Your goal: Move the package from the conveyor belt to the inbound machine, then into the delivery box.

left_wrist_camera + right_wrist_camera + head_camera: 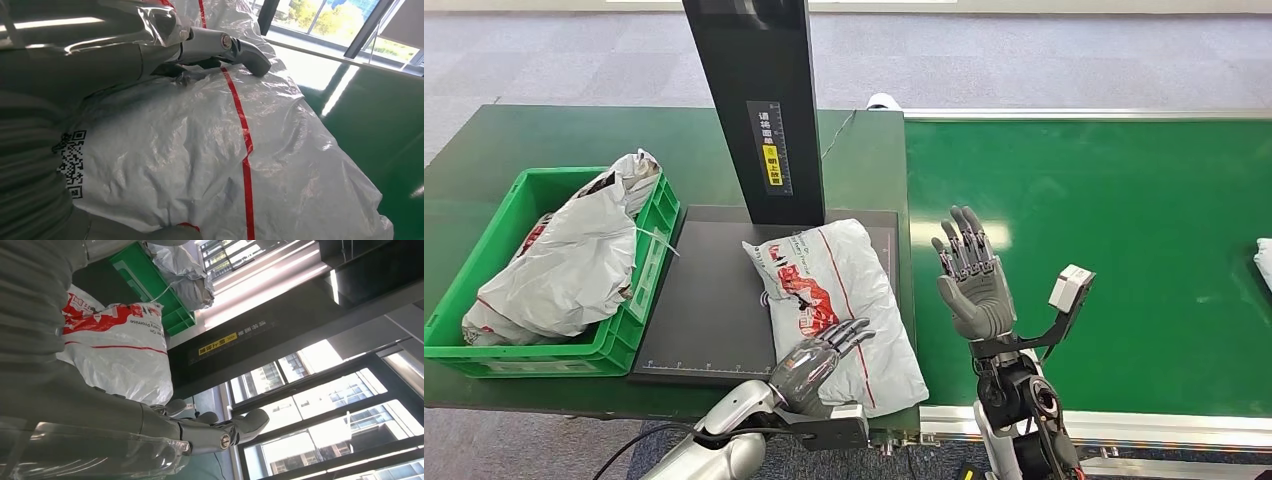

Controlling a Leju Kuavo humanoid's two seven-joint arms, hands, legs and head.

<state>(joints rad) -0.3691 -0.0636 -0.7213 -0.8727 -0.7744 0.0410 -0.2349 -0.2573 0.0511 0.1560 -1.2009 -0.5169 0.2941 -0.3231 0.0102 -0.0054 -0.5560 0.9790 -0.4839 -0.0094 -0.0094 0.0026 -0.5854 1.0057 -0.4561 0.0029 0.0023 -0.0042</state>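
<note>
Grey carpet lies beyond the dark green tabletop [544, 140], with the bright green conveyor belt [1124, 250] on the right.

Note for you: the white plastic mailer package with red print [844, 300] is off the belt and lies on the flat black inbound machine platform [709, 300], under its black upright post [759, 100]. Its near end overhangs the platform's near edge. Its long axis runs from far-left to near-right.

The left hand [819, 362] rests on the package's near end, fingers laid forward over the film; whether it grips, you cannot tell. The right hand [972, 285] is raised above the belt, palm facing the head camera, fingers spread, holding nothing.

The green plastic delivery box [544, 350] sits left of the platform, with a grey mailer bag [574, 260] already in it. So the package goes left from here, and the left hand is the nearer one.

The left wrist view adds a QR code [71, 162] and the red stripe [245, 165] under the index finger. The right wrist view shows the package [120, 347] end-on, with the box [155, 285] beyond it.
</note>
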